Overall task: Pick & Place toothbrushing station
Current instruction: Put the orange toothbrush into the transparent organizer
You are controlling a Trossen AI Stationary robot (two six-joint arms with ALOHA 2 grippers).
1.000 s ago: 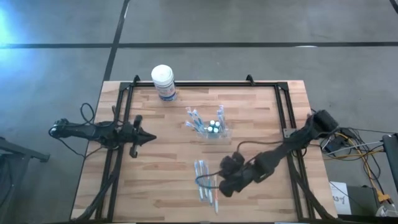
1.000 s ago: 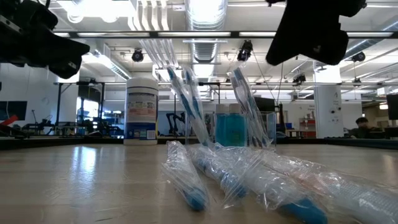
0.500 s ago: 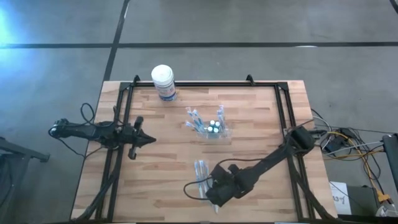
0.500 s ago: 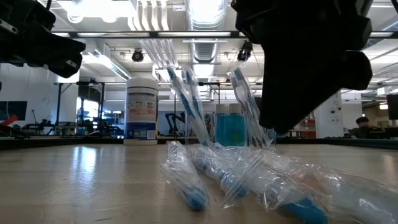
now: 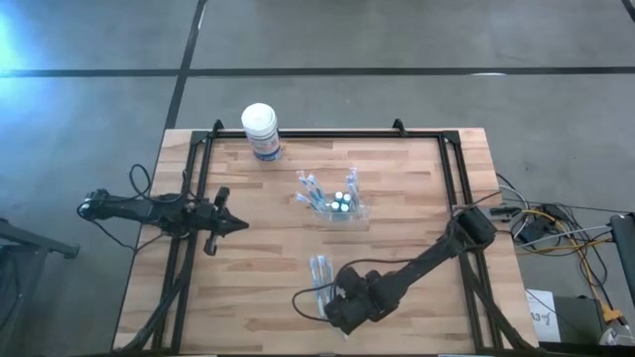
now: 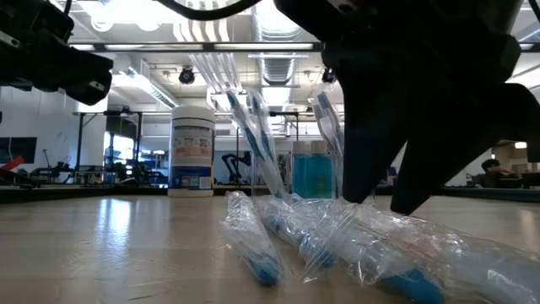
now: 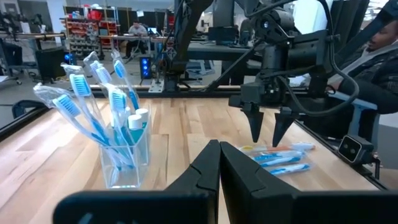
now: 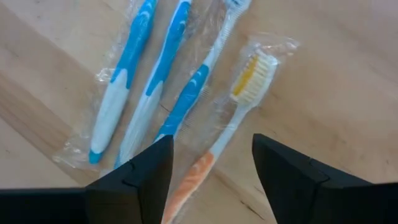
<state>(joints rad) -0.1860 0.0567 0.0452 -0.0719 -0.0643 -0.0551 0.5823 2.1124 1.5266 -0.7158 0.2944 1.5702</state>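
R gripper fingers apart over orange brush, lower centre | risk: wrap slips, grabs blue brush too | L gripper together, left edge

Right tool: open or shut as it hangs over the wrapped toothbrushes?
Open. The right tool hangs with its two dark fingers apart over the wrapped toothbrushes, the orange-handled toothbrush showing in the gap; nothing is gripped.

Two slim matte-black jointed arms, loose black cables, tapered dark jaws.
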